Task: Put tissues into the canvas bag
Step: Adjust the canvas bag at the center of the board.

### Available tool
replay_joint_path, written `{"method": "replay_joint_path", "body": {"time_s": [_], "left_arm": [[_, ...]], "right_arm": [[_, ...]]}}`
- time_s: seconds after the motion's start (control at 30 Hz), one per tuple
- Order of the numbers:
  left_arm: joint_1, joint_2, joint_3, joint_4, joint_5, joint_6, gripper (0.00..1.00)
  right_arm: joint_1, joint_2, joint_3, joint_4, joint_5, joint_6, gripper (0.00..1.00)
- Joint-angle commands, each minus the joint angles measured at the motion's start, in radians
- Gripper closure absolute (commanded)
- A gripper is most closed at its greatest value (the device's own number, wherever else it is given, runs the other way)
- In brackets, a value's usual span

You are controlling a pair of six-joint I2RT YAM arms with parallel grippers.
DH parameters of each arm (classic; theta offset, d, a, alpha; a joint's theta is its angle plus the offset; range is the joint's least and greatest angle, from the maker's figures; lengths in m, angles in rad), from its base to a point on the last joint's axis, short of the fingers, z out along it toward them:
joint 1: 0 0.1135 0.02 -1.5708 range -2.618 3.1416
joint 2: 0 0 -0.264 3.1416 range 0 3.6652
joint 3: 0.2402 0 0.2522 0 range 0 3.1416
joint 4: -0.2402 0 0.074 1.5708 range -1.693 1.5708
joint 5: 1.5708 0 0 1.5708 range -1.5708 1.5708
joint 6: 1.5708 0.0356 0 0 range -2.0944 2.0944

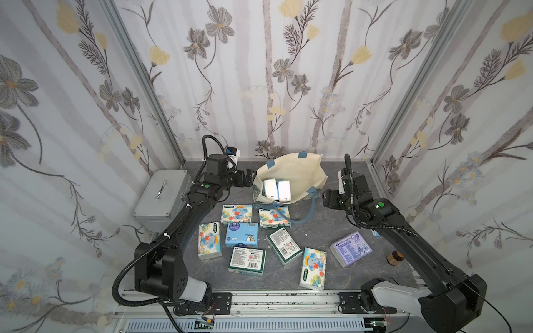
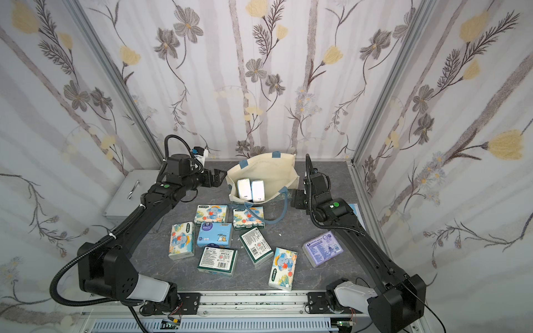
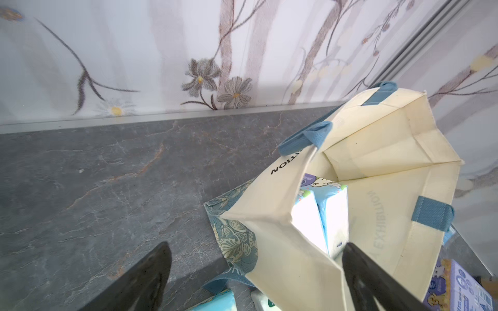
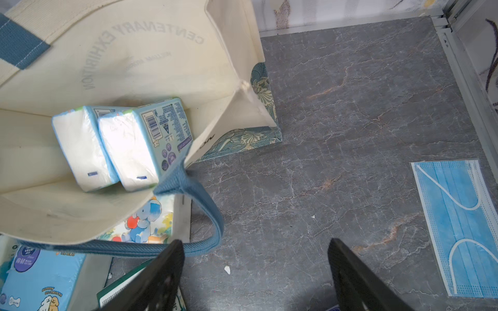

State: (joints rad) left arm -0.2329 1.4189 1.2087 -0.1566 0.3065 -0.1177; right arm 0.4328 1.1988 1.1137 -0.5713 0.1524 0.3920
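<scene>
Standing inside the canvas bag (image 1: 300,173), two tissues (image 1: 270,188), eight loose on table (image 1: 314,230)

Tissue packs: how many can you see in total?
10. Two stand inside the canvas bag; seven cluster on the table before it; a lavender pack lies apart. The bag may hide others.

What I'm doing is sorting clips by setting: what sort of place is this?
Likely a staged robot test booth, not a home: floral wallpaper panels in aluminium posts, two arms mounted on a front rail, tissue packs and a canvas bag on a stone-look table.
</scene>
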Motion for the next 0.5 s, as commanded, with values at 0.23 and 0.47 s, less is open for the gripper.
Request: {"method": "replay_joint_path", "body": {"time_s": [0.23, 0.47], "left_arm": [[0.021, -0.084, -0.079, 0.183, 0.041, -0.042, 0.0], [0.041, -0.094, -0.097, 0.228, 0.101, -0.082, 0.0]], "right_arm": [[-0.099, -0.038, -0.029, -0.176, 0.036, 0.31, 0.01], [-0.286, 0.002, -0.081, -0.521, -0.083, 0.649, 0.01]]}}
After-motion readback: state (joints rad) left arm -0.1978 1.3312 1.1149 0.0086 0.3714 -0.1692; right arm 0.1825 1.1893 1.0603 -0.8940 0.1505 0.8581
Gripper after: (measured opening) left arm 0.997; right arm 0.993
